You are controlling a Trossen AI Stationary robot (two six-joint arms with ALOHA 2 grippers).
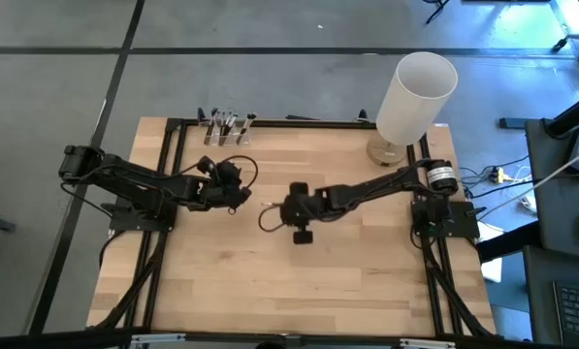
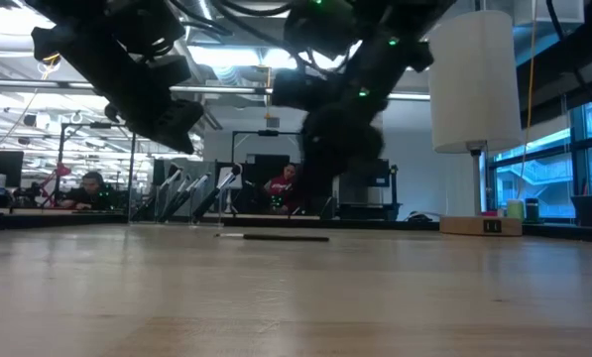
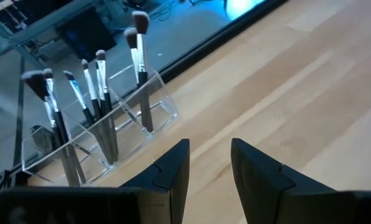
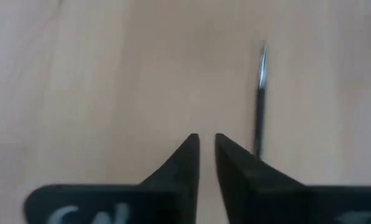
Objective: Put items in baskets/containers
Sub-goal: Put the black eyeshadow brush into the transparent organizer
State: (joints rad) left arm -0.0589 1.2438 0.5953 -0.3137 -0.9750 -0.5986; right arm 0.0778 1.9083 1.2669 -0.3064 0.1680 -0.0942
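Observation:
A thin dark makeup brush lies flat on the wooden table near its middle. My right gripper hovers above the table just beside it, open by a narrow gap with nothing between the fingers. The brush's near end runs out of sight behind one finger. My left gripper hangs open and empty left of centre. A row of clear plastic containers stands at the table's far edge, with several brushes upright in them, bristles up.
A tall white cylinder on a wooden base stands at the far right corner. Black frame rails run along the table's left, right and far edges. Bare wood lies toward the near edge. People sit in the room beyond the table.

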